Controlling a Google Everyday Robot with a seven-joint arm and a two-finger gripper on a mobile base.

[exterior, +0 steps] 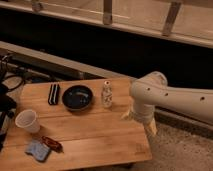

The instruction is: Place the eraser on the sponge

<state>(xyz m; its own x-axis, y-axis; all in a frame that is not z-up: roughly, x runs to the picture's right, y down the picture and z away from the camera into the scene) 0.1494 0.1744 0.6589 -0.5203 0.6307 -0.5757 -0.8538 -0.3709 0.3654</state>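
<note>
The blue sponge [37, 149] lies flat at the near left corner of the wooden table [100, 140], with nothing on top of it. A reddish-brown object [52, 144] that I cannot identify sits just beside it, and a white cup [27, 120] stands behind them.

At the table's right edge the gripper [148, 126] hangs high under the white arm [172, 97]. It is open and carries nothing.

Farther back, a dark bowl [77, 97] sits between a small white bottle [106, 94] and a black oblong with a pale stripe, which I take to be the eraser [53, 94]. The eraser lies just left of the bowl and well apart from the sponge, so the placement is not yet made.

To do it well:
- Come down on the eraser from above, passing the bottle and bowl high.
- Grip it across its narrow width.
- Lift it straight up before travelling, clear of the cup.
- Lower it until it touches the soft sponge, centred and lying along the sponge's length.
- Let go low, so it does not slide off onto the reddish neighbour.
</note>
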